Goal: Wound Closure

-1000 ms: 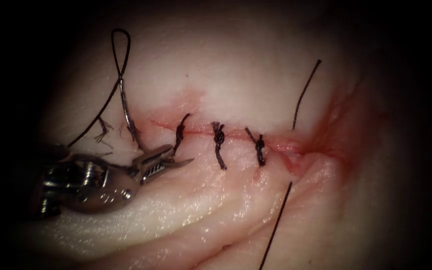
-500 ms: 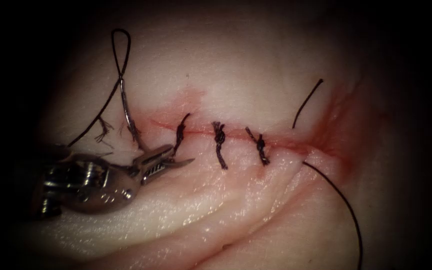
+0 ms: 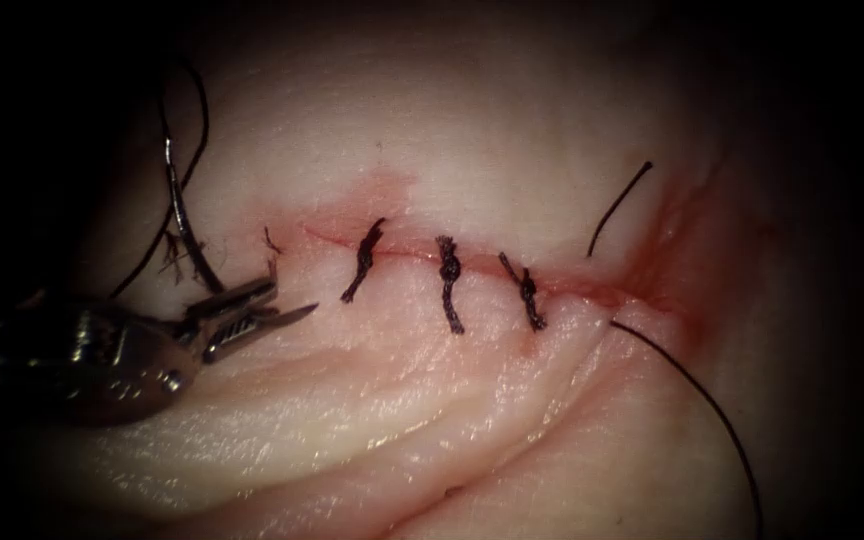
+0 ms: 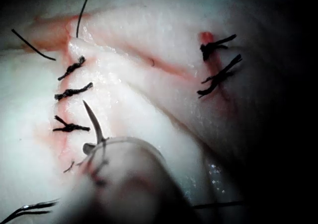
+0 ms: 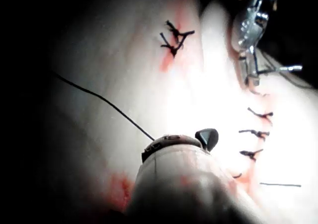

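The step in hand looks like drawing thread through for a fourth stitch at the right end of the cut [image 3: 407,257]. Three knotted stitches [image 3: 449,285] already cross the cut in the tissue [image 3: 512,130]. The left claw [image 3: 295,298] sits past the cut's left end and has moved further left over the last second, carrying the needle [image 3: 184,220] with it. It grips the needle near one end with the tips slightly apart. The needle is free of the tissue and rises from the claw, with dark strand looping beyond it. At the right end, the thread [image 3: 697,400] leaves the near lip and curves away to the lower right. A short tail [image 3: 617,205], shorter than a second ago, stands out of the far lip beside the red fluid [image 3: 682,270]. In the right wrist view the thread runs up to the right claw [image 5: 206,137], though I cannot tell whether it is held there. In my judgement, the next move calls for keeping that tail from slipping through and gathering enough slack to tie.
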Motion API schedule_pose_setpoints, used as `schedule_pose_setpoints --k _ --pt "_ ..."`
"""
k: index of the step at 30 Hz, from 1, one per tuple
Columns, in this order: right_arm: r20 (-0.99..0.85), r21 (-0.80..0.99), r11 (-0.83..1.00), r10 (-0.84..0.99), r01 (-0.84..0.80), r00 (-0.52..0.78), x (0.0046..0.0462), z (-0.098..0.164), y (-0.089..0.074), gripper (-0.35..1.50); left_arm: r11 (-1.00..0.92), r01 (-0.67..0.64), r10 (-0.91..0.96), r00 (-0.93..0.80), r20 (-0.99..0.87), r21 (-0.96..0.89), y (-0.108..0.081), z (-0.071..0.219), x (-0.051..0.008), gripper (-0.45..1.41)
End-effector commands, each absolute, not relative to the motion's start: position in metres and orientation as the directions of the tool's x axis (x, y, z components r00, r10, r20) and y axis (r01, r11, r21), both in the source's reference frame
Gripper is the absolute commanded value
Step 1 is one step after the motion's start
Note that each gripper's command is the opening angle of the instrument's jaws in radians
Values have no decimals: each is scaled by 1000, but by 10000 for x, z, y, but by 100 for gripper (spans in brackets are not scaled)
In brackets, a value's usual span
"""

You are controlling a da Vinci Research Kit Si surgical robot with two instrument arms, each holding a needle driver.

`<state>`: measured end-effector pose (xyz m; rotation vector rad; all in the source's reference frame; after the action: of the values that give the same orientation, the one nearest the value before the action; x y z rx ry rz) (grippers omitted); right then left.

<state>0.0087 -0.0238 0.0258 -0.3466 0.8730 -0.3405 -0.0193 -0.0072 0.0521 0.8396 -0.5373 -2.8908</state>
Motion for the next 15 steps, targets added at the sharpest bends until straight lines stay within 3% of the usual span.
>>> schedule_pose_setpoints --k 1,4,5,8,11,15 --pt "-653 -441 883 -439 161 617 84 270 -223 148 -937 -6 -179 -849 -497 348 -74 527 -198 -45" --pt "-605 -464 876 -419 128 677 80 282 -204 141 -940 3 -182 -852 -490 342 -76 530 -198 -45" --pt "-594 -486 871 -384 65 706 79 294 -185 128 -940 7 -183 -854 -488 341 -77 532 -199 -45" --pt "-723 -292 921 -35 -259 690 78 317 -149 120 -939 10 -185 -856 -483 342 -79 537 -200 -45" --pt "-824 34 884 289 -467 487 79 346 -117 118 -940 13 -184 -860 -475 342 -81 540 -203 -45" --pt "-806 365 730 559 -578 196 86 394 -84 121 -941 13 -184 -859 -478 339 -83 541 -207 -45"
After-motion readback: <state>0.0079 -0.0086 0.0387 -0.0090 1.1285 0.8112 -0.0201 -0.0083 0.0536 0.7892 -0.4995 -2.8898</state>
